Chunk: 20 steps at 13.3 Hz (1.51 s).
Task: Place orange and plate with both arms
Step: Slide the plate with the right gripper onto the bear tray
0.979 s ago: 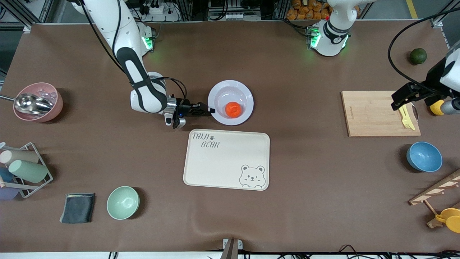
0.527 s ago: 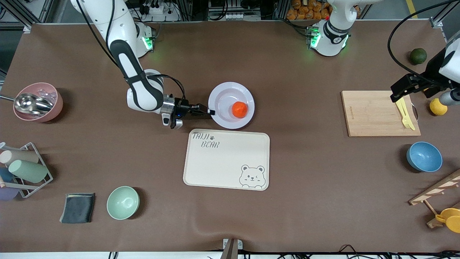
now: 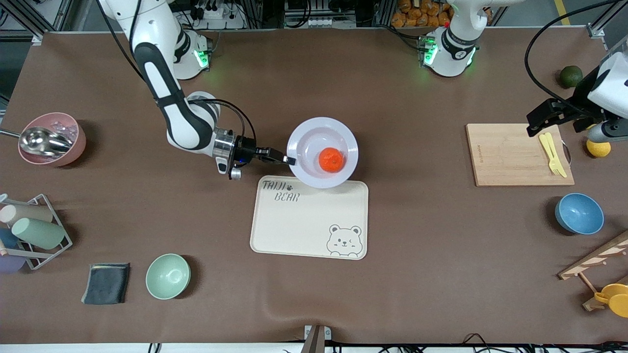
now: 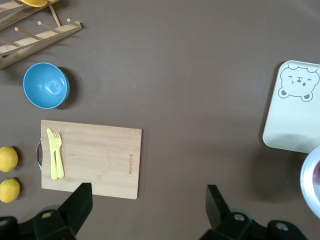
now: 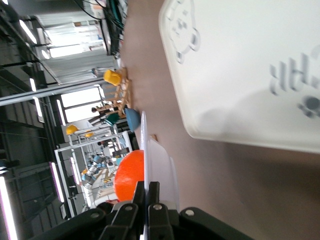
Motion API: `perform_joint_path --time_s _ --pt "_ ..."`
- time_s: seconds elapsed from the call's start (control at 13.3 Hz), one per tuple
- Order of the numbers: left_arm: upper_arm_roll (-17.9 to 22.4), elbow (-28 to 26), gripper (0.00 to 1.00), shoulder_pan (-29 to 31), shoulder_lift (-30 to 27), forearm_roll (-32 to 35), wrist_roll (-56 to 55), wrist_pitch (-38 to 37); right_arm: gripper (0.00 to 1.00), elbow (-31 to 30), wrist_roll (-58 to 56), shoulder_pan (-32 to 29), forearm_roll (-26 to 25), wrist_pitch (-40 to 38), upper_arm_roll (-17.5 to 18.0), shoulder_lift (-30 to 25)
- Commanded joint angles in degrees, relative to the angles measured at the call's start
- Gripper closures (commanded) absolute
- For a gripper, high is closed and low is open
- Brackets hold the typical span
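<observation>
The pale lavender plate hangs tilted over the table and the edge of the cream bear tray farthest from the front camera. The orange rests in its hollow. My right gripper is shut on the plate's rim at the side toward the right arm's end. In the right wrist view its fingers pinch the thin rim of the plate, with the orange just past them. My left gripper waits open and empty in the air by the wooden cutting board; its own view shows the gripper with nothing in it.
A yellow fork lies on the board, with lemons and a dark green fruit near it. A blue bowl, mint bowl, grey cloth, pink bowl with ladle and cup rack ring the table.
My right gripper has lifted the plate with the orange and carried it toward the tray, so it now overlaps the tray's edge. The left gripper drew slightly away from the board.
</observation>
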Motion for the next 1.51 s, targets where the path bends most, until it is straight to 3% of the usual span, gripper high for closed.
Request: perform_joint_path --time_s 0.0,0.45,0.75,1.43 --pt "0.7 -0.4 0.0 -0.4 -0.4 -1.3 1.2 -0.5 1.0 6.4 0.7 -3.6 1.6 -0.6 0.3 3.8" --pt "0.7 -0.4 0.0 0.0 -0.2 -1.3 1.2 -0.5 1.0 17.5 -5.0 -8.6 1.0 -1.8 0.3 15.2" --pt "0.8 -0.3 0.0 0.1 -0.2 -1.2 1.2 -0.5 1.0 26.2 -8.0 -6.9 0.9 -1.6 0.3 23.7" --pt "0.8 -0.7 0.0 0.1 0.0 -1.2 1.3 -0.6 1.0 26.5 -12.4 -8.1 -1.1 -1.8 0.2 26.5"
